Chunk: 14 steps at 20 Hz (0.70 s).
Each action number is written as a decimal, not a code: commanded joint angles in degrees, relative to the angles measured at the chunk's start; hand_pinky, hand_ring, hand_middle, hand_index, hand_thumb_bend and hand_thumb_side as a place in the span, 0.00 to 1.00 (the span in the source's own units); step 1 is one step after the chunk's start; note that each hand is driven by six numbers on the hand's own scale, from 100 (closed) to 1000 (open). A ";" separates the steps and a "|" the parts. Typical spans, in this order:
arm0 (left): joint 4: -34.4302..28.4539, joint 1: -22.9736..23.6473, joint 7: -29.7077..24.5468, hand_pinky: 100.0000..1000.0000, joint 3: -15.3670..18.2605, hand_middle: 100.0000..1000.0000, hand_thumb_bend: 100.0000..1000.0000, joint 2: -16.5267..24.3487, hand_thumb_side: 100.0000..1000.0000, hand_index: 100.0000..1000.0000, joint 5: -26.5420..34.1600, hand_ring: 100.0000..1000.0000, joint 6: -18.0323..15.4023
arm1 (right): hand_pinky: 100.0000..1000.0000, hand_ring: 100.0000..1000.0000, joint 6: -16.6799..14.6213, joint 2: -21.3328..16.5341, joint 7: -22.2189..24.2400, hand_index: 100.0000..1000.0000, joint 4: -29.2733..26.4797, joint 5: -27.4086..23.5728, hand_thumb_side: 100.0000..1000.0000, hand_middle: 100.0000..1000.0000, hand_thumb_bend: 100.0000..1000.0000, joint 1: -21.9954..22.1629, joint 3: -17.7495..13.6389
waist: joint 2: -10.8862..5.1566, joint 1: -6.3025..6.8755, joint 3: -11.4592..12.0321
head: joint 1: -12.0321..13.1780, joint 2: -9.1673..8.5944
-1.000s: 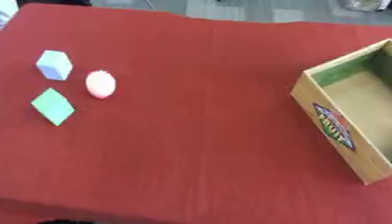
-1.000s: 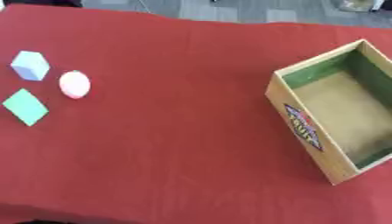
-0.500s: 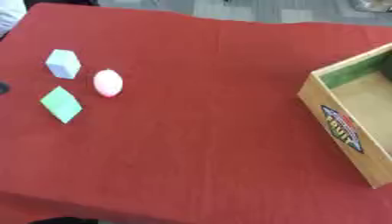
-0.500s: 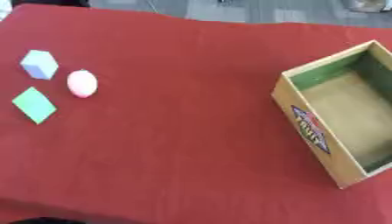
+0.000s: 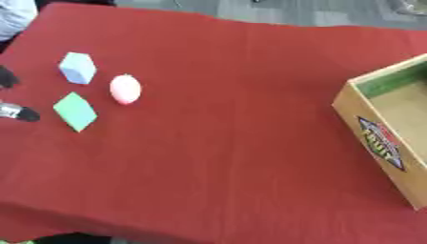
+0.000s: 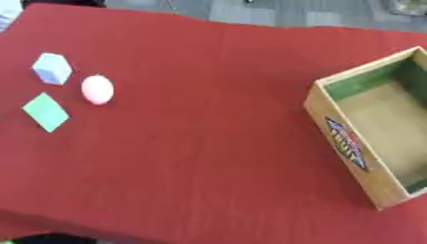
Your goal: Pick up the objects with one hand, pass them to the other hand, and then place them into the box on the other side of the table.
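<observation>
Red cloth [image 6: 208, 119] covered the whole table, lying askew in both eye views, with grey floor past its far edge.

Wooden box [image 6: 380, 181] sat at the right side of the table, open top up, a coloured label on the long wall facing the centre and a green strip along the inside of its far wall. Nothing could be seen inside it.

Three small objects lay grouped near the left edge, well apart from the box. A green block [image 5: 75, 111] sat nearest the robot, diamond-shaped from above. A pale blue block [image 5: 77, 67] sat farther back, showing angled faces. A pink egg-shaped object [image 5: 125, 89] lay just to the right of the gap between the two blocks, near both; whether it touched either could not be told.

Left hand [image 5: 16, 113] showed only in the left eye view, as dark fingertips at the left edge beside the green block, not touching it. Two tips were visible, one above the other and apart; how the rest of the fingers were set could not be told.

Right hand showed in neither view.
</observation>
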 commanded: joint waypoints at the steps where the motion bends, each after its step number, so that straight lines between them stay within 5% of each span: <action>1: 1.17 -2.37 -0.88 0.87 -0.84 0.74 0.81 -0.02 0.34 0.79 -1.42 0.81 0.37 | 0.81 0.81 -0.18 -1.85 0.22 0.87 -0.72 0.21 0.16 0.75 0.35 -0.62 -0.30 | -1.79 0.74 -0.04 | 0.32 -0.73; 14: 12.63 -11.40 -4.55 0.83 -7.02 0.67 0.79 -8.63 0.36 0.68 -13.65 0.77 2.27 | 0.80 0.80 0.08 -1.59 0.05 0.87 -0.19 0.73 0.17 0.74 0.35 0.43 -0.64 | -1.26 1.26 0.12 | 2.77 -0.41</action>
